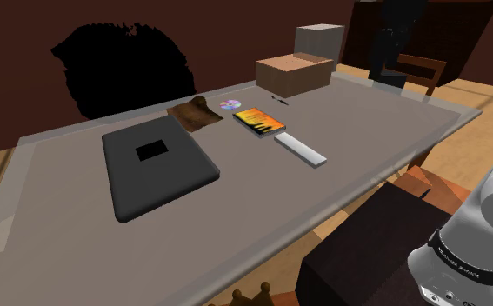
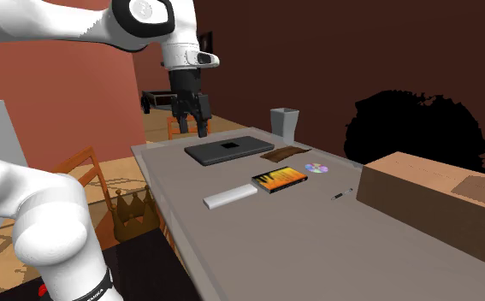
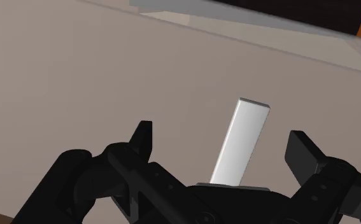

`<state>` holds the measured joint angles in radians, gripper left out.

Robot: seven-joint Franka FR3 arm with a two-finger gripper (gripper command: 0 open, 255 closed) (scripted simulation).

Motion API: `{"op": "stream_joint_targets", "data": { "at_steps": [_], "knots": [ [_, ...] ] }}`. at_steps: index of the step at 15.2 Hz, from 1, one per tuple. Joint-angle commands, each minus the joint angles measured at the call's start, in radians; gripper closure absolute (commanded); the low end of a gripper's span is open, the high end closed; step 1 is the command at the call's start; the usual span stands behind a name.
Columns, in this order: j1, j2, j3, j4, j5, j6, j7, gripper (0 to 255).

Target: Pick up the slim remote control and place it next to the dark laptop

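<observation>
- Where the tabletop [image 1: 357, 122] nears its edge on the stand's side, the remote [image 1: 301, 149] lies flat, a slim pale-grey bar with nothing holding it.
- Just beside one end of the remote lies an orange case [image 1: 259, 121]; a disc [image 1: 229, 105] lies close to the case's far side.
- Laptop [image 1: 157, 169]: dark, closed and flat, well apart from the remote, toward the shoulder view's left.
- Brown cloth [image 1: 192, 114]: crumpled, by the laptop's far corner, between laptop and disc.
- Gripper [image 2: 192, 128]: hanging in the air above the tabletop, as the second exterior view shows; the fingers [image 3: 144, 137] stand apart, released and grasping nothing. The wrist view shows the remote lying on the tabletop below the gap, untouched.
- Cardboard box [image 1: 294, 74]: at the tabletop's far end, with a small pen [image 1: 279, 100] before it and a grey bin [image 1: 318, 39] beyond.
- Black area [image 1: 123, 65]: an irregular patch on the dark red wall behind.
</observation>
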<state>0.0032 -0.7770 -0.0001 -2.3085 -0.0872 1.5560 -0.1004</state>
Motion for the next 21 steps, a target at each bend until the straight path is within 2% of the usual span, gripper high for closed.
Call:
{"op": "stream_joint_targets", "data": {
  "at_steps": [1,11,21],
  "knots": [
    [0.0,0.0,0.0,0.0,0.0,0.0,0.0,0],
    [0.021,0.221,0.008,-0.123,0.049,0.327,0.043,0],
    [0.047,0.552,0.019,-0.11,0.101,0.631,0.063,0]
  ]
}}
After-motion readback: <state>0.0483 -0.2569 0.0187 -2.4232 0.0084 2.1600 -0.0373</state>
